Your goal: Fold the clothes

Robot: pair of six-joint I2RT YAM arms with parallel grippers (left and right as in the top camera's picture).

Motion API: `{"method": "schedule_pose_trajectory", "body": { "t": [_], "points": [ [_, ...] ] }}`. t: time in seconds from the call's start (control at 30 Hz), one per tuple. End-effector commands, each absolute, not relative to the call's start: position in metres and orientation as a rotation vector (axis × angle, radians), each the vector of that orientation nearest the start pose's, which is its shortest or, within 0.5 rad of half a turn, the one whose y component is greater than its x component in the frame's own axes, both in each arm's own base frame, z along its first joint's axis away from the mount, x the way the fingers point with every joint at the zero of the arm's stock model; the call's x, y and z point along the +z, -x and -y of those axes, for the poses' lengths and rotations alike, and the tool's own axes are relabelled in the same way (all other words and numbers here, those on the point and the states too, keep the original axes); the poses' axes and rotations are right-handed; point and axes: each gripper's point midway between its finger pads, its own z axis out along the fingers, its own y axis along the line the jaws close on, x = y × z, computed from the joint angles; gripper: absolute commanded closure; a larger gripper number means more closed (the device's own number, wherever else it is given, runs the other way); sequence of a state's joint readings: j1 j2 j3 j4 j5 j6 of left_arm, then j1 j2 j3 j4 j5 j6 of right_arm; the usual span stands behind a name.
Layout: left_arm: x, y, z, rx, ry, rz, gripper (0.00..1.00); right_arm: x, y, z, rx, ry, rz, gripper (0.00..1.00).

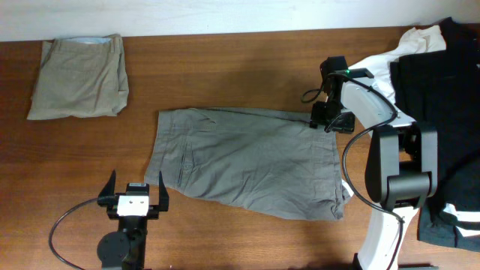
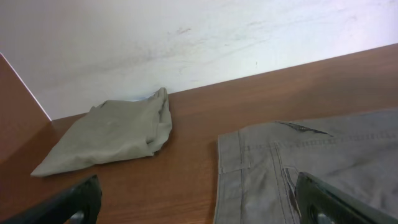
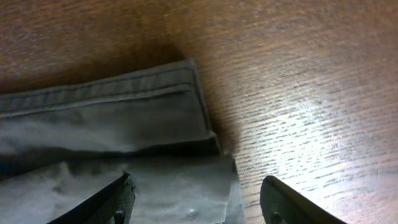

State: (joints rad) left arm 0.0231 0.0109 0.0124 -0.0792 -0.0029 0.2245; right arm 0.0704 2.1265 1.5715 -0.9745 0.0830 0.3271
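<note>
Grey shorts [image 1: 247, 161] lie spread flat in the middle of the wooden table. My left gripper [image 1: 136, 189] is open and empty, just off the shorts' front left corner; its view shows the shorts' pocket edge [image 2: 311, 162] between the fingers [image 2: 199, 205]. My right gripper [image 1: 331, 120] is open, low over the shorts' far right corner; its view shows the fingers [image 3: 199, 199] straddling that hem corner [image 3: 174, 180]. Folded khaki trousers [image 1: 79, 76] lie at the far left. A black garment [image 1: 442, 112] and a white one [image 1: 416, 41] are piled at the right.
The table's back edge meets a white wall [image 2: 186, 43]. The folded khaki trousers also show in the left wrist view [image 2: 112, 134]. Black cables run from both arms. The right arm's white base [image 1: 390, 225] stands at the front right.
</note>
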Motion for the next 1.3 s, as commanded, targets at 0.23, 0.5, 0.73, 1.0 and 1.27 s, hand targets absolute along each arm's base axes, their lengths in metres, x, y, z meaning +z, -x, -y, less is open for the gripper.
{"method": "schedule_pose_trajectory", "body": {
  "t": [0.23, 0.5, 0.73, 1.0, 1.27],
  "points": [
    [0.156, -0.246, -0.005, 0.193, -0.181, -1.645, 0.01, 0.007, -0.411, -0.023, 0.014, -0.322, -3.060, 0.69],
    [0.156, -0.246, -0.005, 0.193, -0.181, -1.645, 0.01, 0.037, -0.426, -0.005, 0.013, -0.383, -2.988, 0.96],
    [0.156, -0.246, -0.005, 0.193, -0.181, -1.645, 0.01, 0.076, -0.433, -0.022, 0.189, -0.363, -2.918, 0.96],
    [0.156, -0.246, -0.005, 0.193, -0.181, -1.645, 0.01, 0.083, -0.459, -0.016, 0.167, -0.473, -2.791, 0.96],
    [0.156, -0.246, -0.005, 0.193, -0.181, -1.645, 0.01, 0.073, -0.497, -0.020, 0.216, -0.428, -2.677, 0.96]
  ]
}}
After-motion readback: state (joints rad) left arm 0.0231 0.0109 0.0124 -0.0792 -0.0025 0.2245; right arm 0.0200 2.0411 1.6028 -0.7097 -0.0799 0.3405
